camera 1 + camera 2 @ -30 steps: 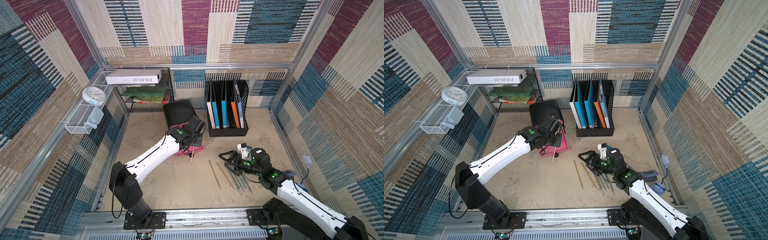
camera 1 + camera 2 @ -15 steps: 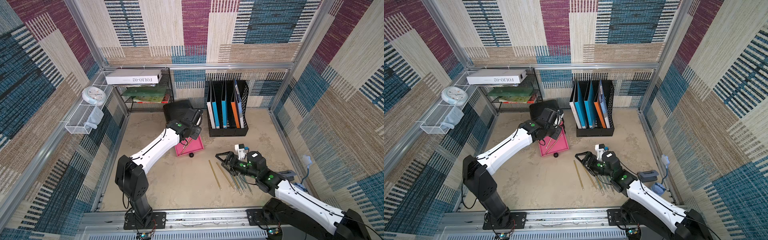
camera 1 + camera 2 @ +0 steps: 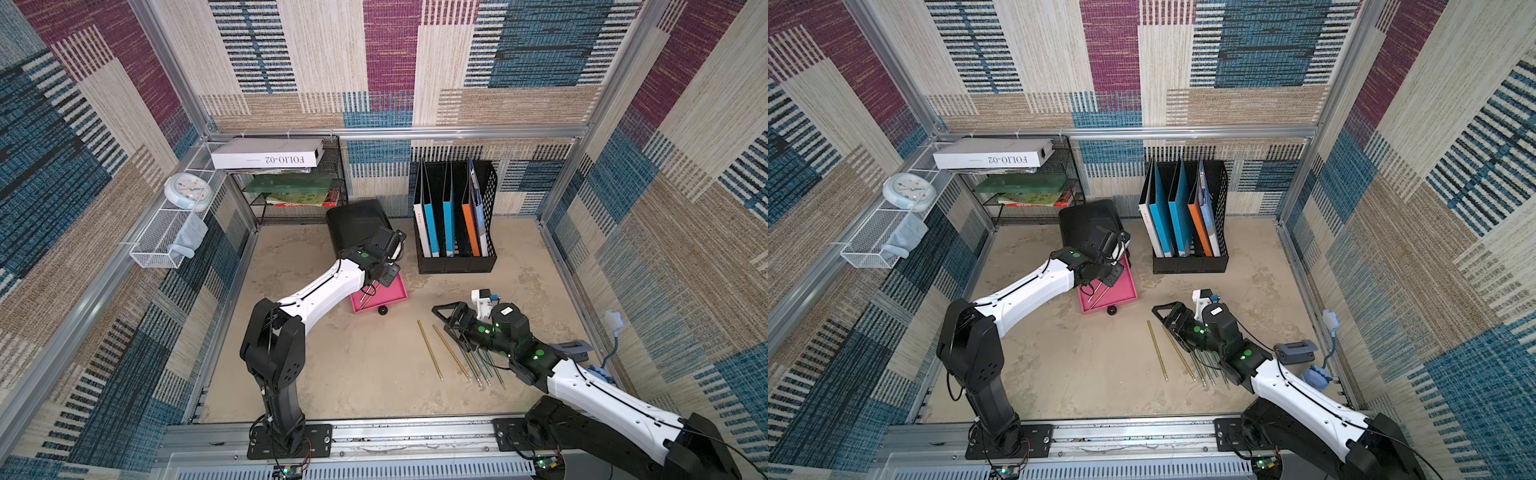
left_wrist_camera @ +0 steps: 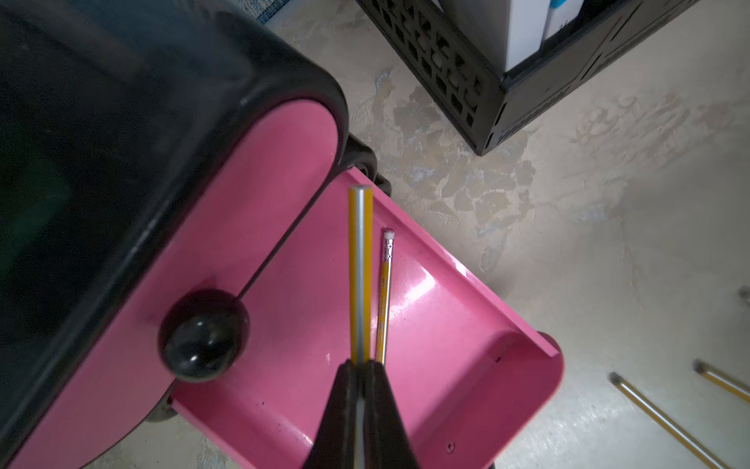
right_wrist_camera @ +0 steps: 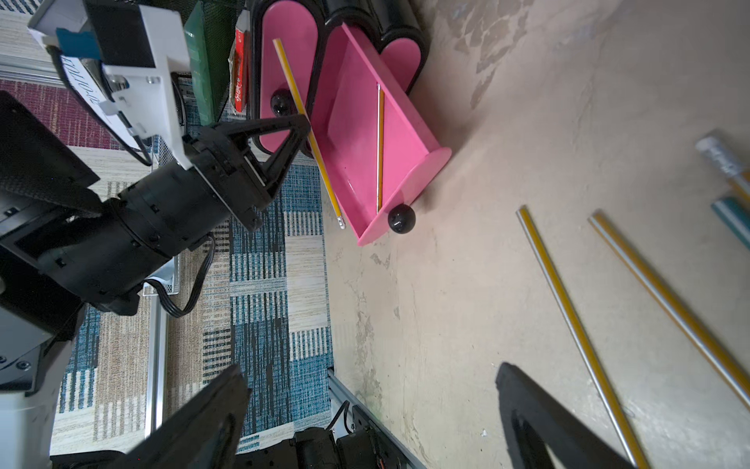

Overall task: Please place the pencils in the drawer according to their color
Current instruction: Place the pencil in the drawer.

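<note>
Two yellow pencils concern the black chest (image 3: 357, 220); where is each? — Student

The middle pink drawer (image 3: 395, 293) stands pulled out. One, the stored pencil (image 4: 383, 296), lies flat inside it. The other, the held pencil (image 4: 360, 276), is clamped between the closed jaws of the left gripper (image 4: 360, 367) and slants above that drawer. — Tutor

And the right gripper (image 5: 371, 371)? — Student

Spread wide and grasping nothing, it hovers low over the floor beside the loose pencils (image 5: 577, 325). These are yellow and teal, lie nearly parallel, and are well apart from the chest, nearer the robot than the file holder (image 3: 457, 262). — Tutor
</note>
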`<state>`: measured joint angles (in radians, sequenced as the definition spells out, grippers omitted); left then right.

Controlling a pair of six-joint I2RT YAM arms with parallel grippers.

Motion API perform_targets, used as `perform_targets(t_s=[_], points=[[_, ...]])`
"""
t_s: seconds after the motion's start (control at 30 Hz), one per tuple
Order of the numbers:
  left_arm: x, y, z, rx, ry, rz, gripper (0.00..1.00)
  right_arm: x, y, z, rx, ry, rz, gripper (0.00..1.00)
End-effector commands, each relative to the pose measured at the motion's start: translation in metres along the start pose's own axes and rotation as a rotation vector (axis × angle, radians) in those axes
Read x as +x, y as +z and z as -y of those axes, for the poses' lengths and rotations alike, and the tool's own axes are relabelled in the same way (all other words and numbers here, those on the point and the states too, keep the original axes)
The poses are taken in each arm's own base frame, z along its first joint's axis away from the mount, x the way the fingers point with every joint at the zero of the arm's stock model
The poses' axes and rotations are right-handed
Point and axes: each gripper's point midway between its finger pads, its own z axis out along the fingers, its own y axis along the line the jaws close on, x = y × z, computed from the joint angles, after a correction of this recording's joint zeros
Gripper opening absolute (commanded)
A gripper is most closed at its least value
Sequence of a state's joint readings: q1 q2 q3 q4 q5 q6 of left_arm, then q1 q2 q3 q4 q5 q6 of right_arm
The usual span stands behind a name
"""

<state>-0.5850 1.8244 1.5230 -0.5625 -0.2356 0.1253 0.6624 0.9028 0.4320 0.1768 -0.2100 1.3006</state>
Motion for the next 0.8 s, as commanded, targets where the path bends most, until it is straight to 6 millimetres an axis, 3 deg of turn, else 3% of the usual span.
perform_targets(t_s=[0.0, 0.2, 0.5, 0.77], points=[[0.0, 0.005, -0.001, -0.009, 0.006, 0.011, 0.0, -0.004, -0.001, -0.006, -0.02, -0.003, 0.021, 0.99], [0.014, 0.011, 0.0, -0.014, 0.013, -0.023, 0.0, -0.009, -0.003, -0.005, -0.012, 0.002, 0.049, 0.99], [0.024, 0.016, 0.002, -0.012, 0.022, -0.056, 0.29, -0.01, -0.006, -0.007, -0.013, -0.002, 0.058, 0.99], [0.013, 0.007, 0.0, -0.008, -0.012, -0.042, 0.35, -0.012, -0.01, -0.008, -0.013, -0.005, 0.072, 0.99]])
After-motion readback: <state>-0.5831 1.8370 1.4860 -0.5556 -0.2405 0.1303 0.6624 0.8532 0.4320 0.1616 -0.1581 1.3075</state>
